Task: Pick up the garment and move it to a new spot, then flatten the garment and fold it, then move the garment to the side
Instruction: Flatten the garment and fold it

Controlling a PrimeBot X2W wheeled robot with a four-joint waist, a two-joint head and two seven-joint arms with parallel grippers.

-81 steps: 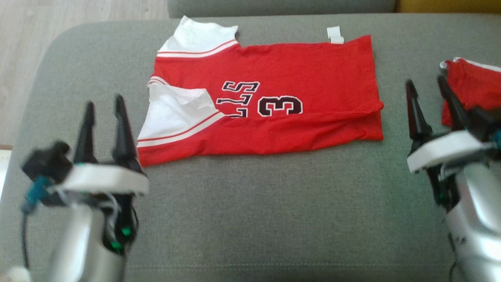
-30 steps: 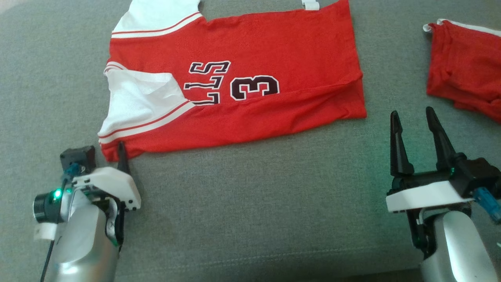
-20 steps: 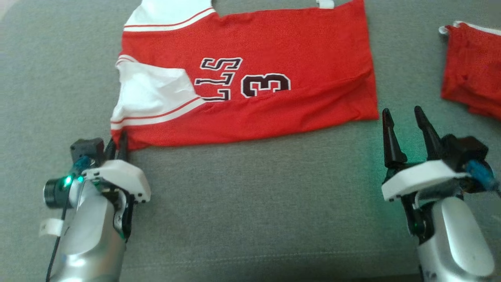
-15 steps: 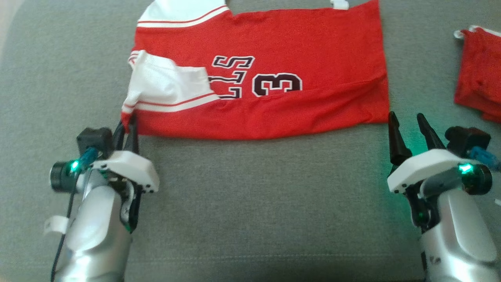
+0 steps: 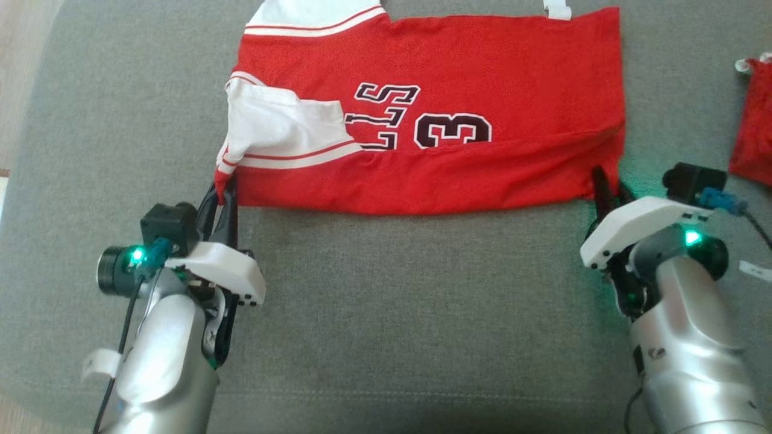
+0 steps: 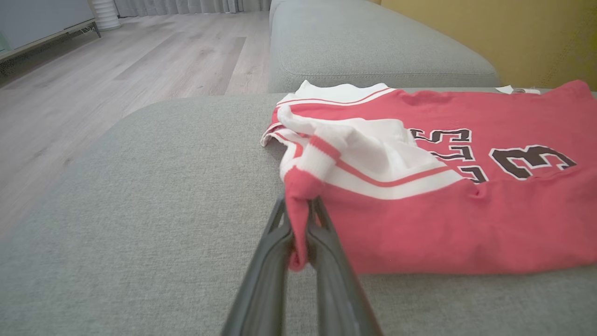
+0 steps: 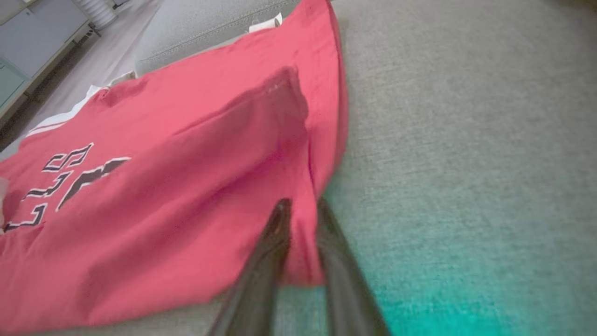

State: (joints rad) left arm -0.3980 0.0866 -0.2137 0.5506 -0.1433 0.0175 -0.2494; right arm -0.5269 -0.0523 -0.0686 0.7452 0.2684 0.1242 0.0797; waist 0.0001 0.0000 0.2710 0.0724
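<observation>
Grip at left: my left pincer (image 5: 223, 191), lower left of the head view, is clamped on the near-left corner of the garment (image 5: 470, 66), which is bunched and raised.
Garment: red jersey, upper middle of the frame, flat on the grey cushion (image 5: 386, 313), its near long side folded in.
Grip at right: my right pincer (image 5: 606, 184) straddles the near-right corner; whether it pinches, I cannot tell.
Progress: I judge flattening done and folding half-way; moving aside remains.

Two garments on show: red-and-white numbered jersey (image 5: 482, 72) centre, small red cloth (image 5: 754, 138) far right. Two dark-fingered grippers: left gripper (image 5: 222, 191), right gripper (image 5: 608, 184). Two grey fabric cushions: near cushion (image 6: 140, 186), far cushion (image 6: 373, 51).
</observation>
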